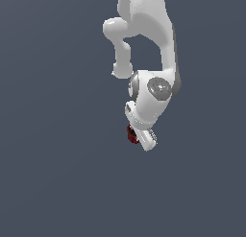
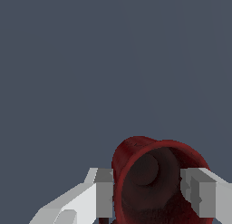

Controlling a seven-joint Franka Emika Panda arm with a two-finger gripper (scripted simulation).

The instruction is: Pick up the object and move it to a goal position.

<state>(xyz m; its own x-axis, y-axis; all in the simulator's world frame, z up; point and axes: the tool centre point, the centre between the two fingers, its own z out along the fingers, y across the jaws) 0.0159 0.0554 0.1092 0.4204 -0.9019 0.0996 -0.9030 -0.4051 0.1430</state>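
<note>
my claw (image 2: 147, 191) grips the small dark red mug (image 2: 154, 182), one finger (image 2: 104, 193) against its outer wall and the other (image 2: 199, 191) on the opposite side, mouth turned toward the wrist camera so the dark inside shows. the handle is not visible from here, so i cannot tell which way it points. the pinch looks to bear on a curved wall, and i judge that to be the risk: a round, smooth side can twist or slide between flat pads if i swing fast or ease my clench, and the mug would drop short of the goal. whether the mug rests on the ground or is lifted, the flat grey backdrop does not reveal.

farther out, in the exterior view, the mug (image 1: 130, 134) shows as a sliver of red tucked under my hand (image 1: 144, 135), mostly hidden by it. my white arm (image 1: 144, 34) reaches down from the top of the frame, elbow bent, wrist (image 1: 153, 94) folded so the hand points downward and slightly toward the exterior view's right. no goal marker is visible in either view, so how much travel remains is unclear.
</note>
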